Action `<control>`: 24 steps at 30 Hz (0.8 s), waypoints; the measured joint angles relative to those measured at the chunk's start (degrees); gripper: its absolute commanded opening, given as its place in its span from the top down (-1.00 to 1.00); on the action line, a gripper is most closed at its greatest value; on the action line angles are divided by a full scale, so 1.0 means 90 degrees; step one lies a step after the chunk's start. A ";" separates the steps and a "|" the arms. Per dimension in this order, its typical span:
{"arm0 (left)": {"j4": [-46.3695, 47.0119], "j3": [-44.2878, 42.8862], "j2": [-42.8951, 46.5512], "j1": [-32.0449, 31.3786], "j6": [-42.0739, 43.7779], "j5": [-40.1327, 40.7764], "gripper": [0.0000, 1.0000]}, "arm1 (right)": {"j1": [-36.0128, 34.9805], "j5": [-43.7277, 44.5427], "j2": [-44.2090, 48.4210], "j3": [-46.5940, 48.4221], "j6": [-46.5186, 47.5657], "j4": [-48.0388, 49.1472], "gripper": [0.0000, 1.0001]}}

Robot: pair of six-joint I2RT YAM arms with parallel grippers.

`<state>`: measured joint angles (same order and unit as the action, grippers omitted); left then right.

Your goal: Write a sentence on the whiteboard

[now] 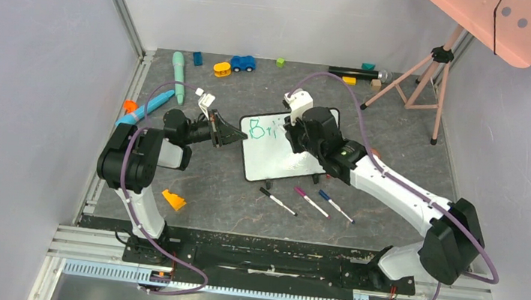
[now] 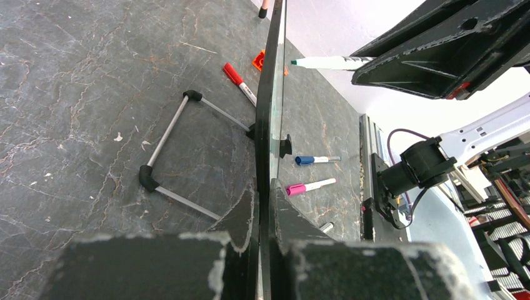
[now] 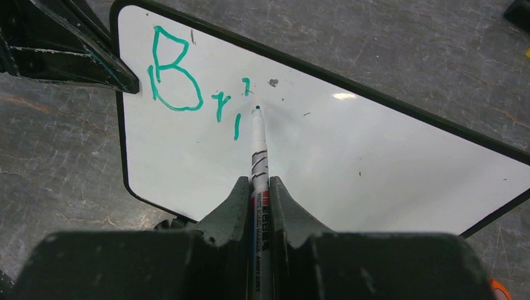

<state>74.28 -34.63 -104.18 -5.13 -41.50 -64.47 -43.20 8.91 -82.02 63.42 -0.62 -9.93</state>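
Observation:
The whiteboard (image 1: 271,151) stands tilted on its wire stand at the table's middle. In the left wrist view the whiteboard (image 2: 269,119) shows edge-on. My left gripper (image 1: 230,135) is shut on the board's left edge, its fingers (image 2: 247,215) pinching the black frame. Teal writing (image 3: 178,78) reads "Bri" at the whiteboard's (image 3: 325,150) upper left. My right gripper (image 3: 259,187) is shut on a white marker (image 3: 258,144), whose teal tip hovers close over the surface just right of the "i". From above, the right gripper (image 1: 297,135) hangs over the board's upper right part.
Three capped markers lie in front of the board: black (image 1: 277,201), magenta (image 1: 311,201), blue (image 1: 335,206). An orange block (image 1: 174,200) sits near the left arm. Toys line the back: a teal tool (image 1: 179,67), a blue car (image 1: 242,63). A tripod (image 1: 426,70) stands back right.

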 measured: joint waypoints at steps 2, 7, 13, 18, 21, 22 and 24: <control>0.0000 0.0000 0.0000 0.0000 0.0000 0.0000 0.96 | 0.0010 0.0005 -0.0041 0.0000 0.0000 -0.0032 1.00; 0.0000 0.0000 0.0000 0.0000 0.0000 0.0000 0.96 | 0.0036 0.0019 -0.0087 0.0000 0.0000 -0.0078 1.00; 0.0000 0.0000 0.0000 0.0000 0.0000 0.0000 0.96 | 0.0073 0.0027 -0.0163 0.0000 0.0002 -0.0097 1.00; -0.0002 0.0000 0.0000 0.0000 0.0000 0.0002 0.96 | 0.0080 0.0024 -0.0214 0.0053 0.0000 -0.0129 1.00; -0.0005 0.0000 0.0000 0.0000 0.0000 0.0007 0.96 | 0.0080 0.0017 -0.0248 0.0107 0.0000 -0.0151 1.00; -0.0005 0.0000 0.0000 0.0000 0.0000 0.0007 0.96 | 0.0080 0.0007 -0.0253 0.0119 0.0000 -0.0151 1.00; -0.0005 0.0000 0.0000 0.0000 0.0000 0.0007 0.96 | 0.0083 -0.0007 -0.0262 0.0131 0.0000 -0.0151 1.00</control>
<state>74.24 -34.63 -104.18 -5.13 -41.50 -64.40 -42.46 8.84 -84.38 64.60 -0.62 -11.29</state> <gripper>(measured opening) 0.052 0.131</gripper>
